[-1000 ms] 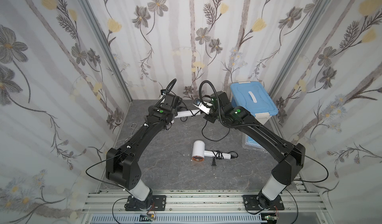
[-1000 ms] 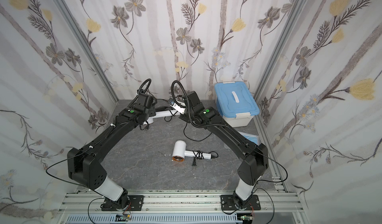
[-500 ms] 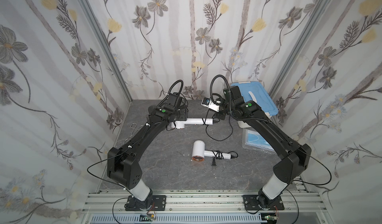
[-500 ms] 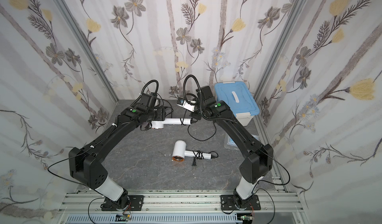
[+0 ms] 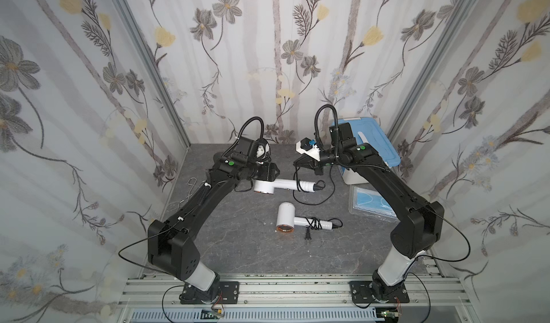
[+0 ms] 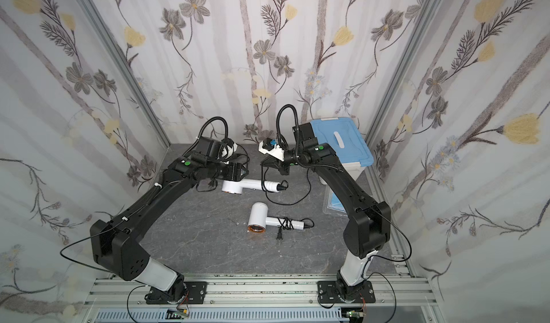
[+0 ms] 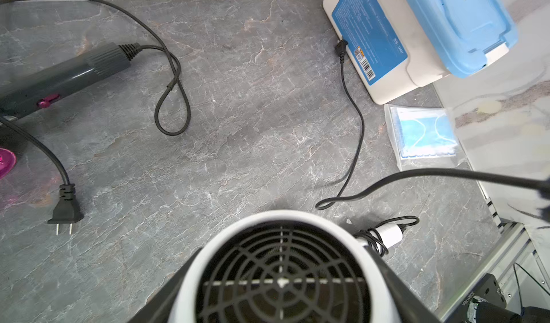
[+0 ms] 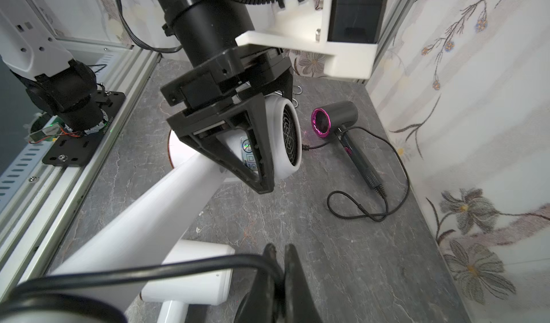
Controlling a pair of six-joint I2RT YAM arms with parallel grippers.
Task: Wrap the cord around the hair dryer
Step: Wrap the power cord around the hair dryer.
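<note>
Right wrist: hair dryer (image 8: 154, 214) sticker (image 8: 249, 154), illegible

The left arm (image 5: 202, 205) leans up and forward from its base, bent at the elbow. The left gripper (image 5: 270, 174) points toward the middle and squeezes the head of the white hair dryer (image 5: 285, 184). The right arm (image 5: 387, 184) bends the same way. The right gripper (image 8: 279, 251) faces the left one, pinched tight on the black cord (image 8: 178, 269).

White hair dryer (image 5: 276, 185) aloft, level, black cord (image 8: 178, 269) trailing loose
</note>
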